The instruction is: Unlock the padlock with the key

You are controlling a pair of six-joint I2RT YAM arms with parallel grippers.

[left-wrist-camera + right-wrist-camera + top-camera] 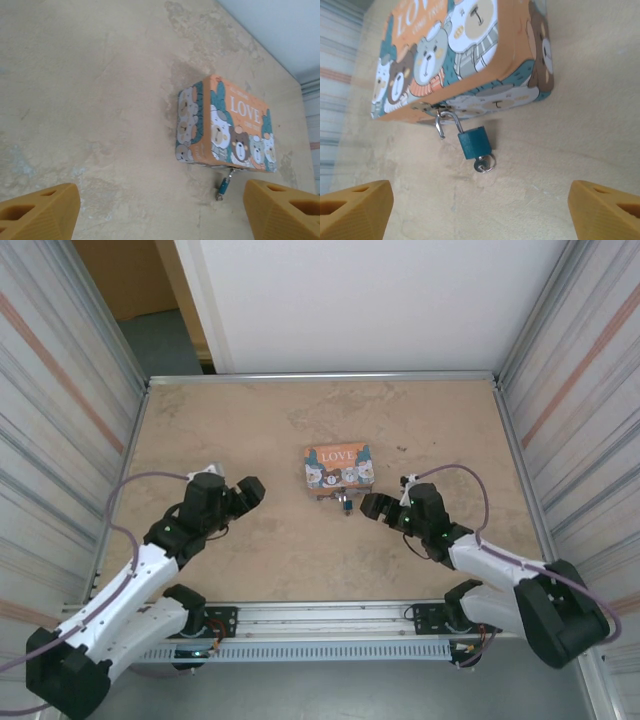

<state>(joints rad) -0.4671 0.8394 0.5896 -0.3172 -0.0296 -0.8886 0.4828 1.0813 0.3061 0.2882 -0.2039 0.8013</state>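
The small blue padlock point(474, 142) hangs by its silvery shackle point(451, 119) from the hasp on the front of the "LOVE" bear tin point(470, 55). One leg of the shackle stands free of the lock body. The key point(485, 163), with its small ring, sits in the bottom of the lock. My right gripper point(480, 212) is open a short way to the right of the padlock, touching nothing. My left gripper point(160, 212) is open too, off to the tin's left, with the padlock point(223, 185) well ahead of its fingers. From above, the padlock point(343, 502) lies between both grippers.
The tin point(338, 468) stands mid-table on the beige tabletop point(260, 420). Striped walls close in the left and right sides, and a metal rail point(320, 620) runs along the near edge by the arm bases.
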